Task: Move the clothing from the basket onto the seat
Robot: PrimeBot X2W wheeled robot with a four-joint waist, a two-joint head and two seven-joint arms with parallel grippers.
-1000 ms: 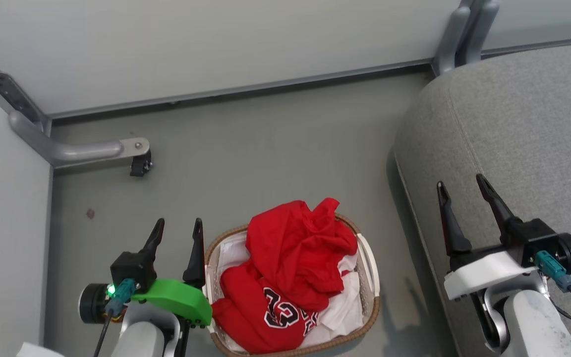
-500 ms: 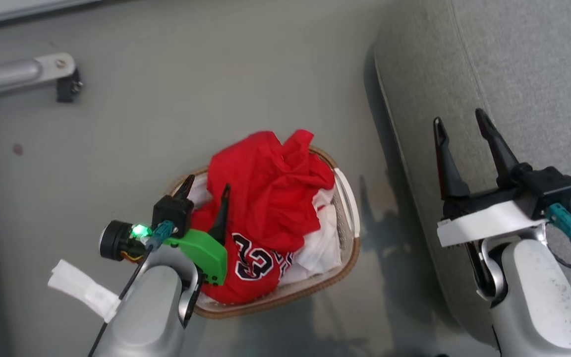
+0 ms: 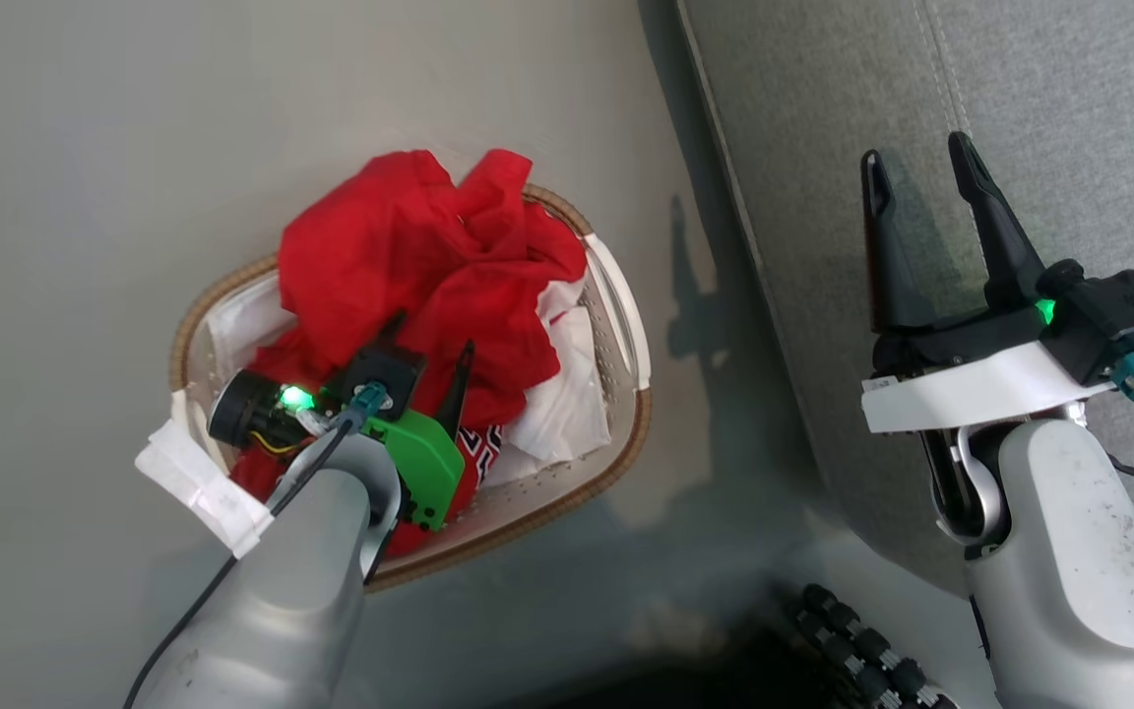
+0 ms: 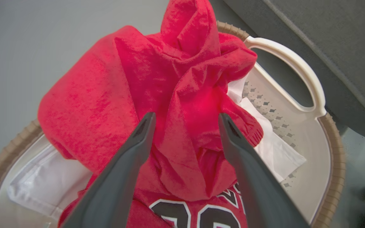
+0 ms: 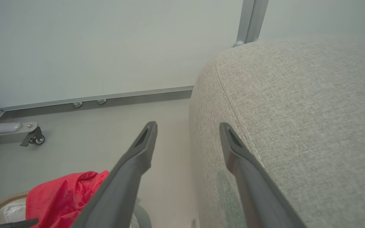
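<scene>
While your left tool [image 3: 431,335] hung over the small oval basket with a tan woven rim [image 3: 626,448], its two dark fingers stood apart and gripped nothing. The fingertips pointed into the crumpled plain red garment [image 3: 409,246] heaped on top. In the left wrist view a fold of that garment lay between the fingers; whether they touched it could not be told. Beneath it lay the red jersey with black-and-white lettering [image 4: 198,215], partly hidden in the head view by the tool's green housing [image 3: 424,468]. Both garments sat inside the basket, over its white cloth liner [image 3: 552,414]. The basket stood on the grey floor [image 3: 85,148], near the side of the large grey fabric seat cushion [image 3: 1069,89] but apart from it. Your right tool [image 3: 916,150] hovered above the seat's edge near the stitched seam, fingers spread wide and empty.
</scene>
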